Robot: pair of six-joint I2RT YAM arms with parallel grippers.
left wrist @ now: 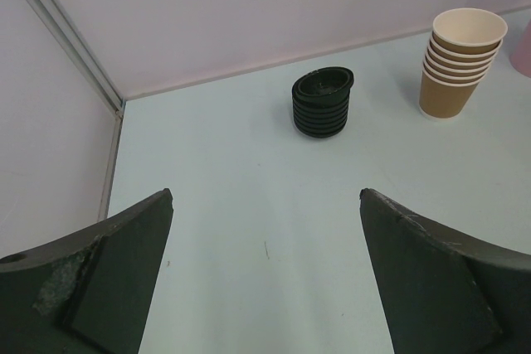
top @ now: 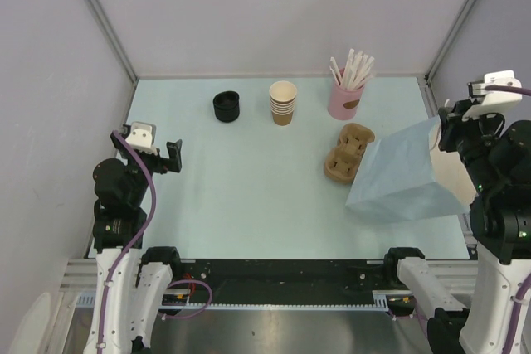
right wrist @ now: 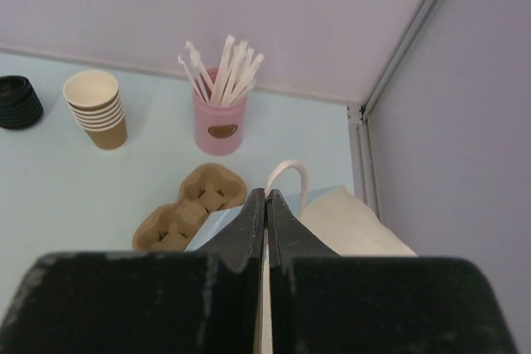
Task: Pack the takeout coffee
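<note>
Right gripper (right wrist: pixel 265 198) pinching bag (top: pixel 398 176), handle (right wrist: pixel 287 163) in wrist and top views

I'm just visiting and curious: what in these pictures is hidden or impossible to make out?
- Inside of the blue paper bag: the top view shows only part of it. In the right wrist view the shut right gripper, pinching its handle, blocks the opening.
- Cardboard cup carrier: top view, the bag covers one edge.
- Pink cup: left wrist view, cut off by the right edge.
- Its brown mark: right wrist view, too small to read.

Overhead and wrist views, shared cups (top: pixel 283 103)
</note>
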